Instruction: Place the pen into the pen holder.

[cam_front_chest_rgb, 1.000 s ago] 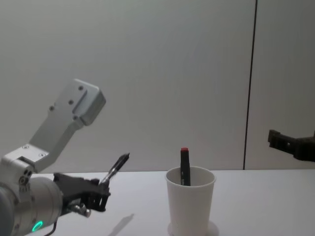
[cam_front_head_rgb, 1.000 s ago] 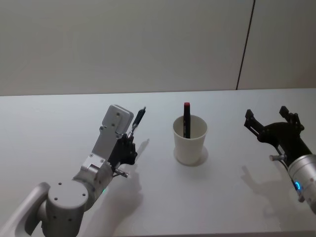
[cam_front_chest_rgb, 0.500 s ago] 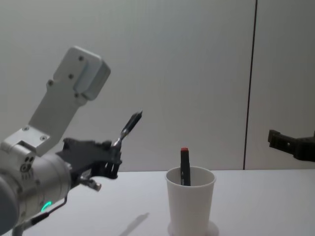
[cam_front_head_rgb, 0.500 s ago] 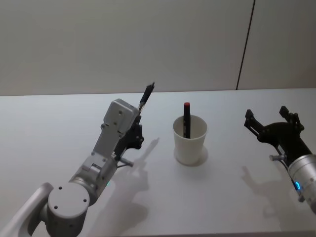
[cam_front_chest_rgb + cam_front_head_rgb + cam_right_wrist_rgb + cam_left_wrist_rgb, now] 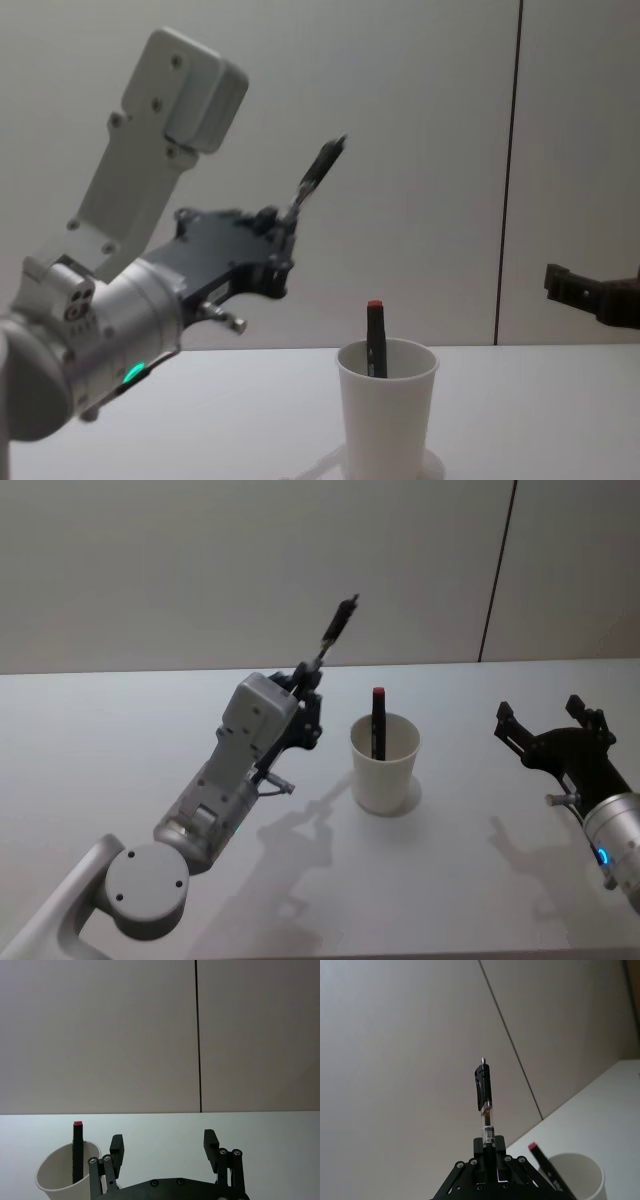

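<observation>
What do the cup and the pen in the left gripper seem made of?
Pen holder: likely paper, matte white; thin wall, rolled rim. Pen in the left gripper: seemingly black plastic cap, slightly glossy, over a clear, likely plastic, barrel. Right gripper: parked, table's right.

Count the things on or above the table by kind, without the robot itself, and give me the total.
White paper cup: 1, the pen holder.
Pens: 2, the black clip pen held in the left gripper, and the red-tipped pen standing in the pen holder.
Total: 3.
</observation>
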`<state>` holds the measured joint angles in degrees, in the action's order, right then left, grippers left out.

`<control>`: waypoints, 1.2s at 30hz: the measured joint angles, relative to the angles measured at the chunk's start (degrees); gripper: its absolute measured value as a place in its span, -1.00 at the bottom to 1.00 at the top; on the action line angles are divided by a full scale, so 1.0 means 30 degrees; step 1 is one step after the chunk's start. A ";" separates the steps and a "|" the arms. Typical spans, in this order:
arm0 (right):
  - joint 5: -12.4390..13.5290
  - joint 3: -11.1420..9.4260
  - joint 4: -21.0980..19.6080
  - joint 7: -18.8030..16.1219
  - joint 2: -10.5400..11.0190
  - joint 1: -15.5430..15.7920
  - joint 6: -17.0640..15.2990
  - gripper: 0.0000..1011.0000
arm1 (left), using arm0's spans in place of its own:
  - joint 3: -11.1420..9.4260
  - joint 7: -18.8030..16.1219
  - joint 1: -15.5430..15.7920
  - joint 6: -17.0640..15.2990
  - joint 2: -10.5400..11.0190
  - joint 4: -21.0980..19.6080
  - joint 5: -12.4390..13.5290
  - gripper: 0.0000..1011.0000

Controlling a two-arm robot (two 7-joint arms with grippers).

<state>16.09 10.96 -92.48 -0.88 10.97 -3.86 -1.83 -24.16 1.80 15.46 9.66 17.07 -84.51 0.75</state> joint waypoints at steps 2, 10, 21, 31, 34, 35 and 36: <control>0.0000 0.0000 0.0001 0.0000 0.0000 -0.0001 0.0000 0.98 | -0.0003 0.0399 0.0241 0.0869 -0.0144 0.0313 0.0112 -0.73; 0.0002 -0.0001 0.0001 0.0001 -0.0001 0.0000 0.0000 0.98 | -0.0033 0.1561 0.1036 0.3243 -0.0631 0.1315 0.0324 -0.73; 0.0660 -0.0088 -0.0265 -0.0916 0.0080 0.0003 -0.0033 0.98 | -0.0058 0.2428 0.1635 0.4975 -0.1013 0.2061 0.0480 -0.73; 0.1903 -0.0314 -0.0935 -0.1894 0.0269 0.0027 -0.0269 0.98 | -0.0070 0.2749 0.1856 0.5628 -0.1158 0.2337 0.0533 -0.73; 0.2283 -0.0411 -0.1108 -0.2120 0.0351 0.0041 -0.0297 0.98 | -0.0070 0.2801 0.1894 0.5738 -0.1185 0.2386 0.0540 -0.73; 0.2375 -0.0447 -0.1158 -0.2177 0.0377 0.0047 -0.0299 0.98 | -0.0070 0.2801 0.1894 0.5738 -0.1185 0.2386 0.0540 -0.73; 0.2478 -0.0471 -0.1191 -0.2232 0.0397 0.0052 -0.0299 0.98 | -0.0071 0.2829 0.1916 0.5779 -0.1195 0.2412 0.0544 -0.73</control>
<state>23.52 9.55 -96.06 -7.58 12.16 -3.70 -2.72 -24.37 10.29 21.20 27.00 13.48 -77.28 2.38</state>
